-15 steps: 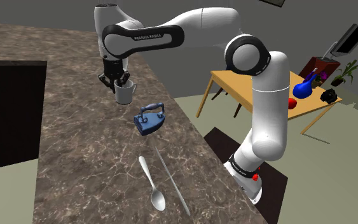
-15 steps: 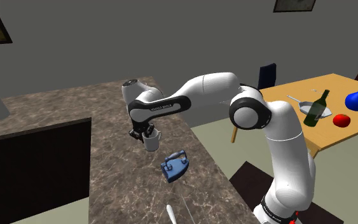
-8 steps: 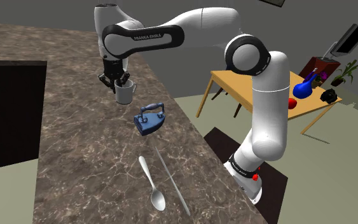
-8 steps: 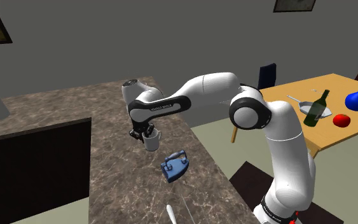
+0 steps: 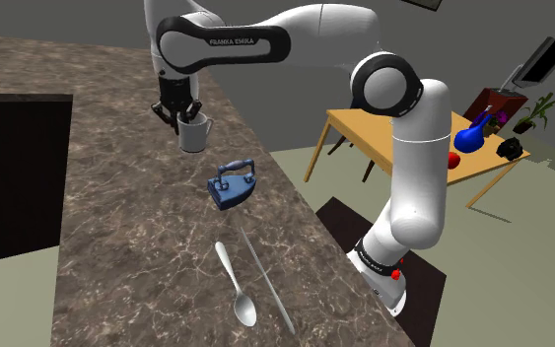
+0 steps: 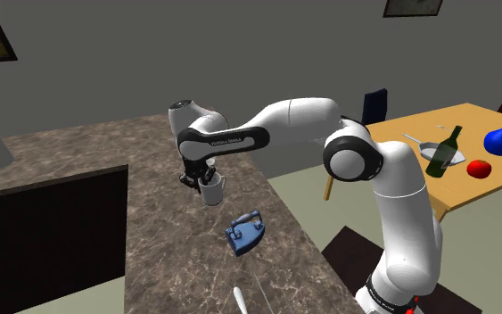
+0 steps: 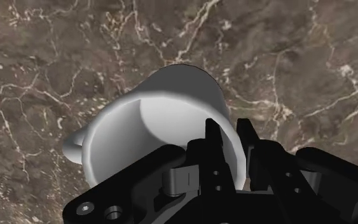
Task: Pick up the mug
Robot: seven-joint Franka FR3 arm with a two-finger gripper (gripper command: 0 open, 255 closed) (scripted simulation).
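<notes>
Clamped in the black jaws by its rim wall: a plain white round mug (image 7: 165, 121). One black finger (image 7: 213, 137) inside the mouth, the other outside, wall pinched between. Curved handle (image 7: 74, 150) on the side away from the fingers. Underneath, dark brown marbled bench (image 7: 298, 57) with pale veins.

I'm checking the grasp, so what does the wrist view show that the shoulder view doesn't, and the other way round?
Wrist view: the mug's hollow inside, and the gripper clasping its wall, one finger inside and one outside, across from the handle. Shoulder view: a blue iron, a spoon beside a thin rod, and a wooden table beyond the counter. Shared: mug, gripper and the brown marbled counter.
</notes>
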